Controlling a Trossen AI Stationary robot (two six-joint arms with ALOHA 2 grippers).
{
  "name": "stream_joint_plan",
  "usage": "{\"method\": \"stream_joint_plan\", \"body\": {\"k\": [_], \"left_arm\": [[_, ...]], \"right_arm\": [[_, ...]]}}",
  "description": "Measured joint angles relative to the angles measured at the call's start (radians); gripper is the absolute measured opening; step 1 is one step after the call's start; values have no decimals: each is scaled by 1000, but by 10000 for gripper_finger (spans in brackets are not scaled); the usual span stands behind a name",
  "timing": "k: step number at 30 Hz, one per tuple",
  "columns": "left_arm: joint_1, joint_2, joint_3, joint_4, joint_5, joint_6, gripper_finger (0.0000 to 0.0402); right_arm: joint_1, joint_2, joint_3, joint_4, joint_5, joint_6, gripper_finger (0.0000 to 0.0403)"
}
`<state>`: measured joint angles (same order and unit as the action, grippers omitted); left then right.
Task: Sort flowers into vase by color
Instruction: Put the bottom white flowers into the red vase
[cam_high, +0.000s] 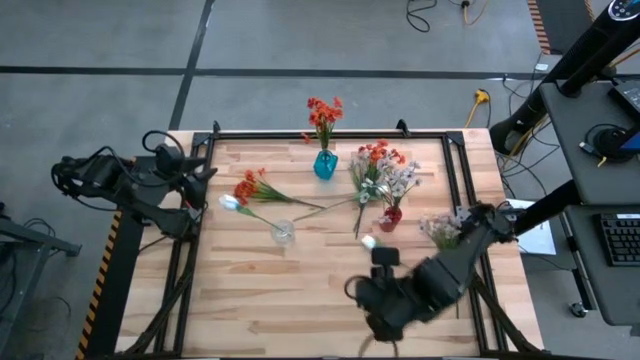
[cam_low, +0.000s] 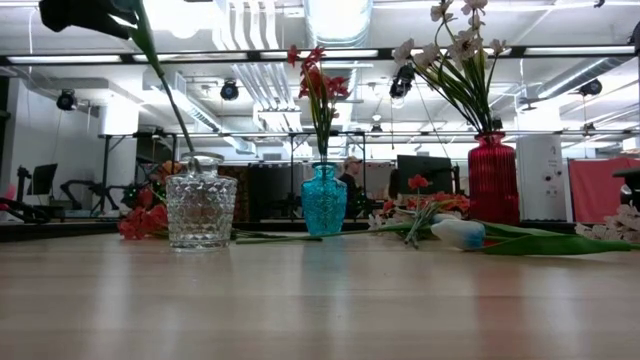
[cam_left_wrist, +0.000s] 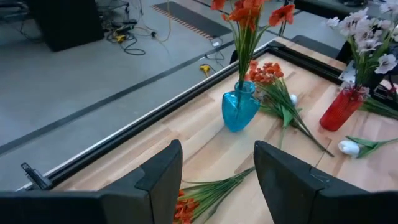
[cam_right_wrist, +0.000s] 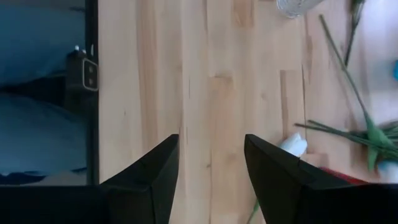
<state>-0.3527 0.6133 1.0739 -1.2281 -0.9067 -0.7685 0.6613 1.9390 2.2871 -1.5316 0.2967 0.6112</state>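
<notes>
A blue vase holds orange-red flowers. A red vase holds pale pink-white flowers. In a clear glass vase stands a white tulip, leaning left. More orange-red sprays, a white tulip bud and a pink-white bunch lie flat on the table. My left gripper hangs open over the table's left edge, facing the blue vase. My right gripper is open above bare wood near the front edge.
The wooden table has a black frame rail around it. In the low view the clear vase, blue vase and red vase stand in a row, with a tulip bud lying in front. Bare wood lies near the front.
</notes>
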Motion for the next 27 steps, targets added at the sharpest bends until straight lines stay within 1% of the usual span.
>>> {"method": "stream_joint_plan", "body": {"k": [6,9,12,16,22,27], "left_arm": [[0,18,-7,48,1,22,182],[0,26,-7,127,0,114,182],[0,29,-7,226,-1,203,182],[0,32,-7,311,-2,263,182],[0,35,-7,315,-3,270,182],[0,35,-7,315,-3,270,182]], "right_arm": [[106,-30,-67,-4,217,-1,189],[124,-67,-106,-5,309,-27,191],[131,-116,-160,-1,376,-61,192],[131,-209,-268,56,431,-137,192],[128,-384,-519,314,497,-255,192],[111,-509,-730,497,500,-310,192]]}}
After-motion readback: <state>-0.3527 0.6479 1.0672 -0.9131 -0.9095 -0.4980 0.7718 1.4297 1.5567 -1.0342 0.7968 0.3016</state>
